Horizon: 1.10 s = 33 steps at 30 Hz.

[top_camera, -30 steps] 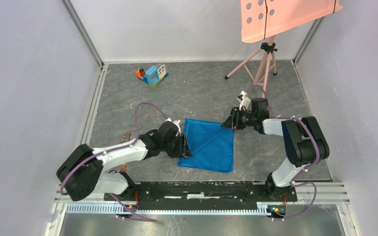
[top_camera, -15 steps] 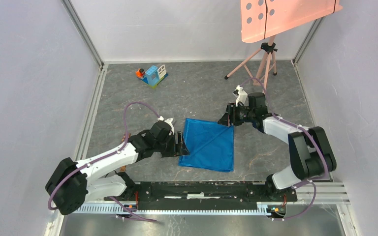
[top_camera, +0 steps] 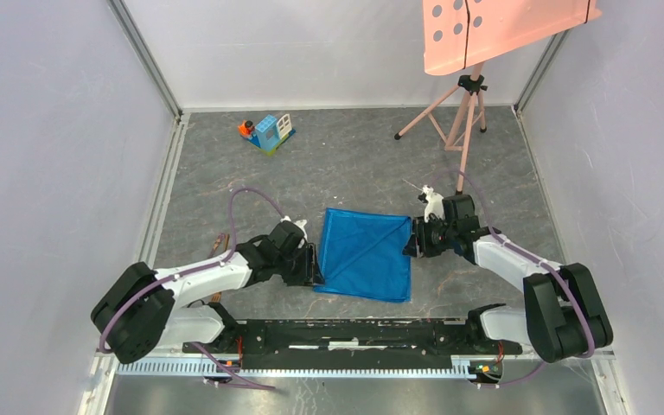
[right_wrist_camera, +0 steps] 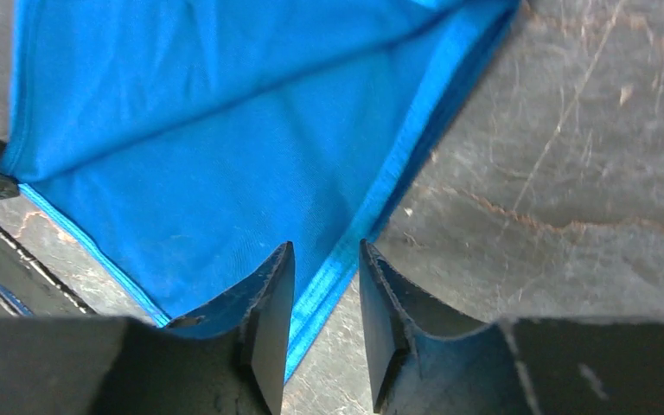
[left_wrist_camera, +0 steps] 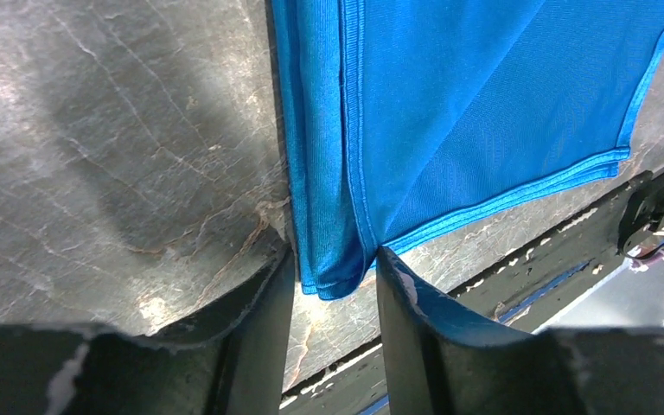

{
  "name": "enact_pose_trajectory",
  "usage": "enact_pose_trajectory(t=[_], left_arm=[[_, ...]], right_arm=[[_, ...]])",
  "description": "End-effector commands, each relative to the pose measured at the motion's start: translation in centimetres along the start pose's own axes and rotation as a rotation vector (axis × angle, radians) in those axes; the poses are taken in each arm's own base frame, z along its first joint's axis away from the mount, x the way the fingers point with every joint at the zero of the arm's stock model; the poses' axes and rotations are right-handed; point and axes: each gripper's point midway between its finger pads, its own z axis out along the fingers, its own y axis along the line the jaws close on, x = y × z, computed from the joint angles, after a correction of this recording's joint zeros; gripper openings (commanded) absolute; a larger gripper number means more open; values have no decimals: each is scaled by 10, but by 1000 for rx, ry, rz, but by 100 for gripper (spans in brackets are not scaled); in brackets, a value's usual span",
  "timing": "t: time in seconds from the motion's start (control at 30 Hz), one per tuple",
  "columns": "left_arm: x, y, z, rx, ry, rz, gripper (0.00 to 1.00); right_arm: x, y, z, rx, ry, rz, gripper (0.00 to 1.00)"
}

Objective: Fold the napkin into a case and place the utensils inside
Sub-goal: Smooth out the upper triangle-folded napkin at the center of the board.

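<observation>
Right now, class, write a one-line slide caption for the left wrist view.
Left fingers straddle a folded corner of the blue napkin on the grey table.

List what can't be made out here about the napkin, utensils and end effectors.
- Left end effector: in the left wrist view its fingers flank the napkin corner, but whether they pinch it is unclear.
- Right end effector: in the right wrist view, the same at the napkin's hem.
- Utensils: in the top view, only tiny brown bits, mostly hidden by the left arm.
</observation>
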Motion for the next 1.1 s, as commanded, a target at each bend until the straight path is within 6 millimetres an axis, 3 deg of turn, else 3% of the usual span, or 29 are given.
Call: enact_pose_trajectory(t=[0.0, 0.23, 0.4, 0.5, 0.6, 0.67, 0.73, 0.83, 0.9, 0.97, 1.07], left_arm=[[3, 1, 7, 34, -17, -15, 45], [20, 11, 21, 67, -17, -124, 32], [25, 15, 28, 101, -49, -214, 29], [26, 0, 30, 161, -52, -234, 32], [26, -30, 30, 233, -24, -205, 40], [30, -46, 26, 276, 8, -179, 46], [30, -49, 16, 300, 5, -174, 54], [21, -48, -7, 306, -55, -152, 64], [9, -43, -23, 282, -92, -142, 65], [-13, -40, -38, 295, -140, -158, 57], [-55, -39, -54, 351, -198, -209, 46]], right_arm=[[-4, -14, -3, 77, -33, -35, 36], [-10, -16, 16, 47, -39, -22, 25], [-39, -21, 32, 47, -103, -28, 23], [-61, -32, 44, 91, -117, -53, 23], [-85, -41, 50, 158, -103, -94, 24], [-97, -42, 47, 209, -79, -122, 27], [-109, -43, 37, 283, -79, -159, 36], [-116, -27, 20, 282, -105, -201, 49], [-112, -8, 17, 206, -112, -205, 54], [-102, 22, 19, 57, -116, -186, 56], [-80, 82, 26, -236, -121, -114, 56]])
